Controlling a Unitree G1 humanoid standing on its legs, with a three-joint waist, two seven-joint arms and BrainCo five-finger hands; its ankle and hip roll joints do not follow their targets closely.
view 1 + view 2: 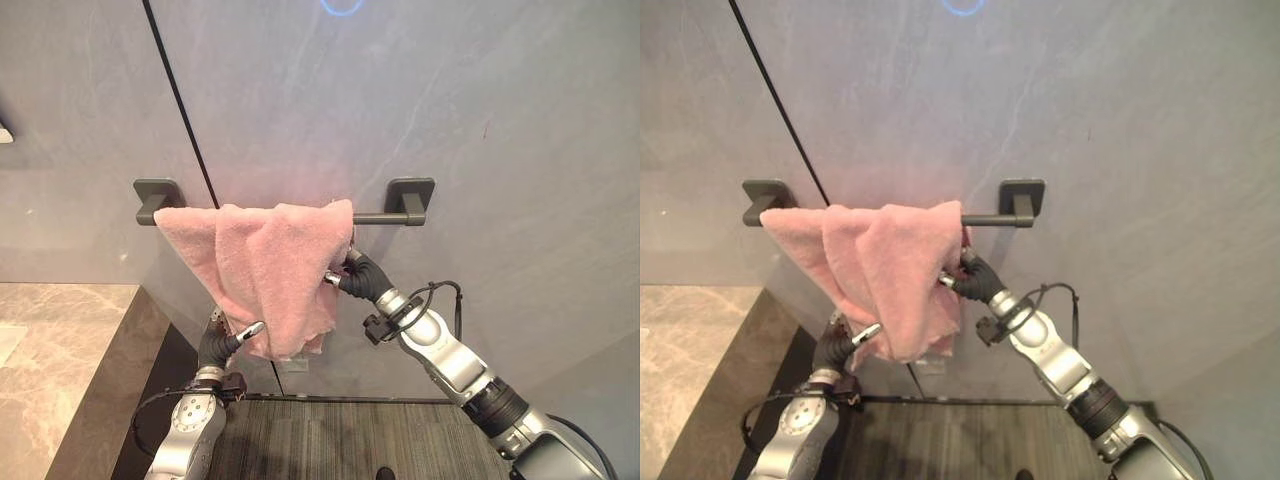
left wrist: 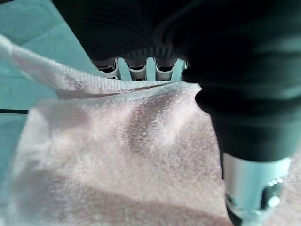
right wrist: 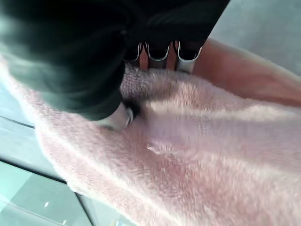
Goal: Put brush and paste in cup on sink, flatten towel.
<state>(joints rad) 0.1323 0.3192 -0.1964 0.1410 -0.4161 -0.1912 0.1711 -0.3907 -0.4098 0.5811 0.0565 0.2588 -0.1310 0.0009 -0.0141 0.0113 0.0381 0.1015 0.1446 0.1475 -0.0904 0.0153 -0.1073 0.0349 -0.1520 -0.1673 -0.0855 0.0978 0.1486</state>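
On the grey wall, we see a pink towel (image 1: pixel 265 270) bunched over the rail (image 1: pixel 385 217). Our left hand (image 1: pixel 222 343) is open at its 7 o'clock edge; our right hand (image 1: pixel 350 272) grips its 3 o'clock edge.

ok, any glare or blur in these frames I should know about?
Left eye view: blue ring glare at the top edge of the wall; pink towel sharp. Left wrist view: left hand dark and unfocused. Right wrist view: right hand blurred, towel soft.
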